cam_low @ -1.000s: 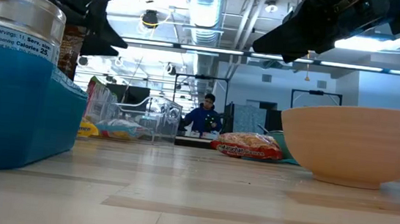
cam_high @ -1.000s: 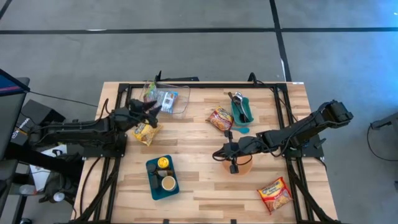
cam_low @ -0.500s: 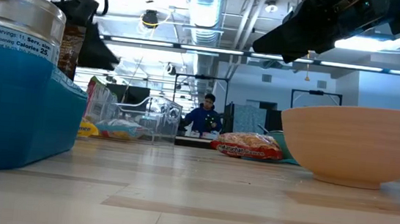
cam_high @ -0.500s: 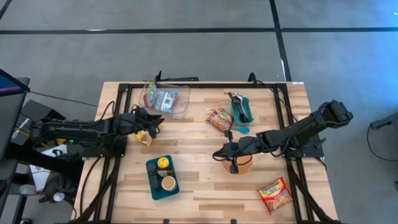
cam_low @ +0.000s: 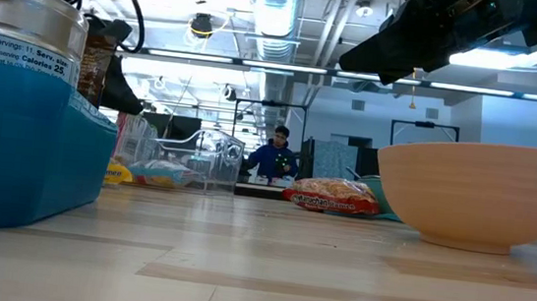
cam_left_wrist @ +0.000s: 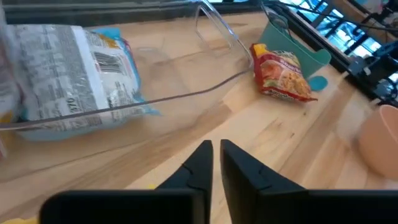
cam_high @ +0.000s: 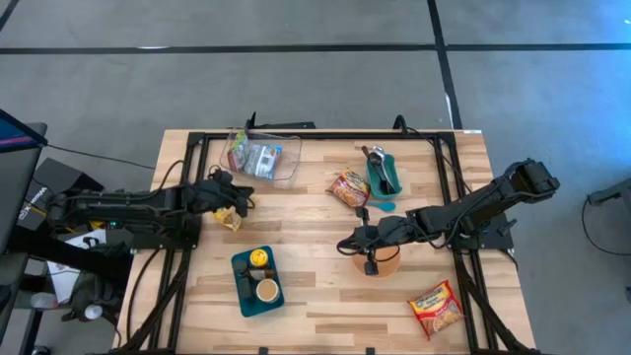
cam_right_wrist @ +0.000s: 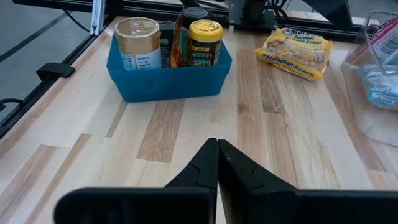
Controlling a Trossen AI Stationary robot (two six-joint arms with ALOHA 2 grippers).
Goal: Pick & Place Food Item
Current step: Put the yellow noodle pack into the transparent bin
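Check the pinch of left gripper (cam_high: 240, 197), closed almost tight over ramen (cam_high: 227, 215) beside the bin (cam_high: 283, 174). Lift slowly, only if the wrapper is caught. Leave right gripper (cam_high: 345, 244), shut, by the bowl (cam_high: 387, 263).

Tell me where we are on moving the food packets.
Done: the clear bin already holds packets. In hand: nothing; the left tool is shut, apparently empty, by the yellow packet, and the right tool is shut over the bowl. Left: that packet and the red packets.
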